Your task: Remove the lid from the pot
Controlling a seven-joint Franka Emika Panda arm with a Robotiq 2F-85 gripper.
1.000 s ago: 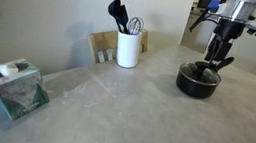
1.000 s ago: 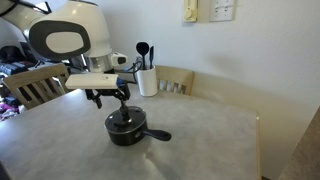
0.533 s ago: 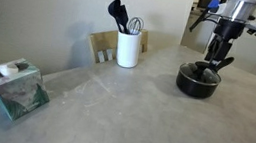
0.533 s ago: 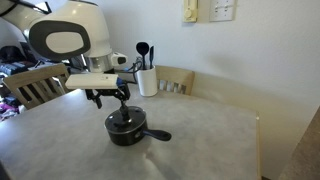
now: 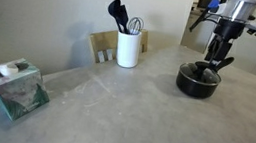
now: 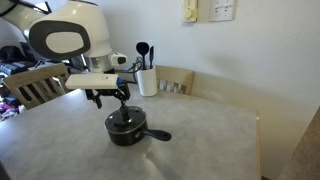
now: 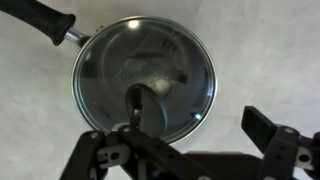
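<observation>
Black pot [image 5: 196, 85] still wears its lid [image 7: 115, 60], spread pincer [image 7: 178, 135] hanging unmoved over it.

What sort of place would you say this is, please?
Probably a home dining or kitchen corner: a wooden chair at the table, a white utensil crock and a tissue box.

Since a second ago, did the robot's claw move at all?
No. The gripper hangs over the lid of the pot, at the same spot relative to the white utensil crock in an exterior view.
</observation>
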